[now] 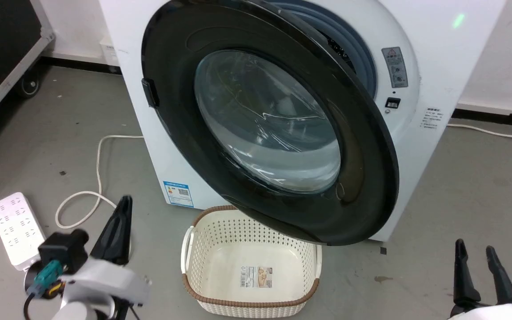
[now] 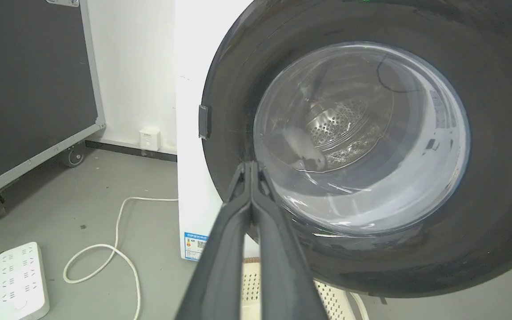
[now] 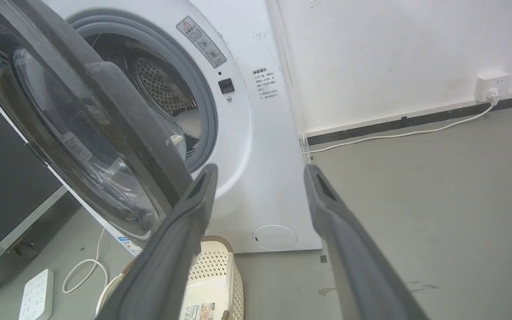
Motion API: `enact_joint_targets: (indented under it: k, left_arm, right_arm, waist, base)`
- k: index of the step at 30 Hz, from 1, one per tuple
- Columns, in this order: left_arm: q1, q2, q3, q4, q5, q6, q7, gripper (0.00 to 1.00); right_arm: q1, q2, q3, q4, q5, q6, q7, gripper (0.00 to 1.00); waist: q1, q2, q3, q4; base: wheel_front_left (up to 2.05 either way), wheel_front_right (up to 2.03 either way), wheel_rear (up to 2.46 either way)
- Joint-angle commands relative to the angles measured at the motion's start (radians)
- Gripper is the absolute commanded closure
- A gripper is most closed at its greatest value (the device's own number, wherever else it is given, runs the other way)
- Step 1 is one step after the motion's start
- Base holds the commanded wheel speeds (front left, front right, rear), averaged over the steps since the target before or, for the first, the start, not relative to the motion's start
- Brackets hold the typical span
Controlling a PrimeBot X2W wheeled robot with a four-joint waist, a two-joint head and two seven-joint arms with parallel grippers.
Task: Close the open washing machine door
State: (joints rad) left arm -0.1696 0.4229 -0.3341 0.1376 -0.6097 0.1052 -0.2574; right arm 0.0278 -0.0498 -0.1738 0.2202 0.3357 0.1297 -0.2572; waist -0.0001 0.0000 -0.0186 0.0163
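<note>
Head view, washing machine door overhanging basket

The left end effector is seen rising from 6 o'clock, its two long dark fingers pressed together at the tips. Behind the tips, from 12 to 5 o'clock, is spread the large round washing machine door with its glossy black rim and bulging clear glass; contact cannot be told. The big white washing machine is seen at 10 o'clock. A white power strip and a looped white cable are laid on the grey floor at 8 o'clock.
</note>
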Motion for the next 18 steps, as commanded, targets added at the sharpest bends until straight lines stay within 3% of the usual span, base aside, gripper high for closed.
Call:
enact_joint_targets:
  k: [1,7,8,9,17,18]
  left_arm:
    - [0.029,-0.006,0.018,-0.001,-0.004,-0.013,-0.004,1.0]
    - [0.102,-0.048,0.066,0.026,-0.019,-0.049,-0.004,1.0]
    - [0.108,-0.053,0.068,0.034,-0.022,-0.055,-0.004,0.71]
    - [0.111,-0.057,0.07,0.04,-0.022,-0.06,-0.004,0.02]
    - [0.108,-0.079,0.1,0.049,0.018,-0.07,-0.004,0.0]
    - [0.108,-0.082,0.104,0.048,0.024,-0.07,-0.004,0.0]
  right_arm:
    - [0.011,0.0,0.006,0.005,0.005,0.001,-0.004,0.0]
    - [0.009,0.0,0.028,0.012,0.013,0.001,-0.004,0.0]
    - [0.009,0.0,0.031,0.013,0.014,0.001,-0.004,0.0]
    - [0.009,0.0,0.034,0.014,0.014,0.001,-0.004,0.0]
    - [0.008,0.0,0.032,0.002,-0.003,0.001,-0.004,0.0]
    - [0.006,0.0,0.022,-0.005,-0.009,0.001,-0.004,0.6]
  waist:
    - [0.0001,0.0,-0.004,0.006]
    - [0.0001,0.0,-0.013,0.011]
    - [0.0001,0.0,-0.014,0.011]
    - [0.0001,0.0,-0.015,0.011]
    - [0.0001,0.0,-0.017,0.008]
    - [0.0001,0.0,-0.016,0.007]
  base:
    - [0.0,0.0,0.0]
    - [0.0,0.0,0.0]
    - [0.0,0.0,0.0]
    - [0.0,0.0,0.0]
    - [0.0,0.0,0.0]
    - [0.0,0.0,0.0]
